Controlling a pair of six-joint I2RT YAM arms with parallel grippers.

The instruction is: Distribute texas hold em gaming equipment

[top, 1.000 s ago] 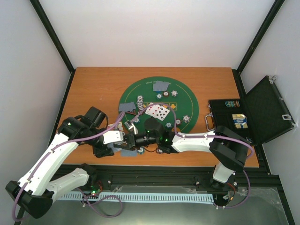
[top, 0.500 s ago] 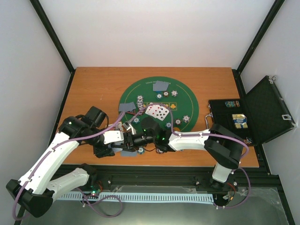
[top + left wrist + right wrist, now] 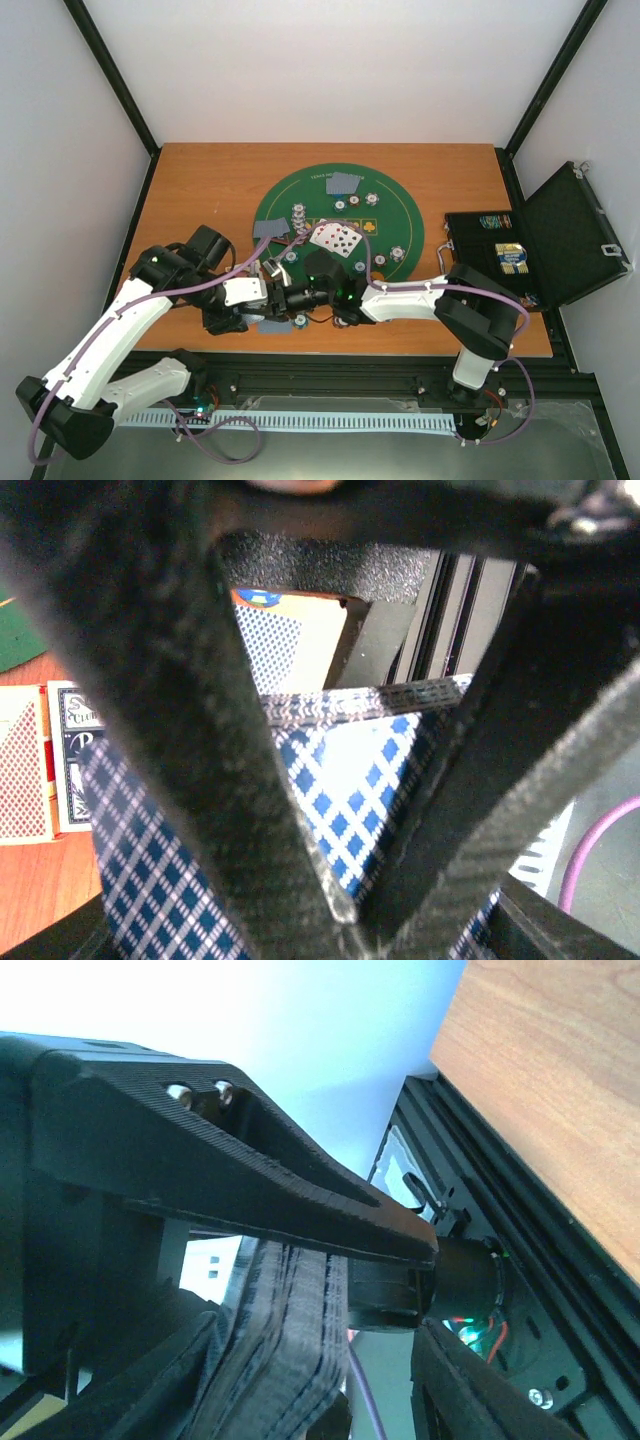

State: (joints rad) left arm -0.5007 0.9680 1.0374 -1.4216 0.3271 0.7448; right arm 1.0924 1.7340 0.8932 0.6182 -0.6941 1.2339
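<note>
Left gripper (image 3: 263, 291) clenched on card deck (image 3: 352, 780), mat's (image 3: 405, 225) 7 o'clock. Right gripper (image 3: 285, 297) straddles deck edge (cannot tell if gripping). Risk: several cards peel together, spill off table's (image 3: 200, 180) 6 o'clock edge.

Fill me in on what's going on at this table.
The two arms meet above the lower-left edge of the mat. The left gripper holds a deck of blue-backed cards, and the right gripper straddles that deck; whether it grips it is unclear. Cards and chips lie on the green mat.
</note>
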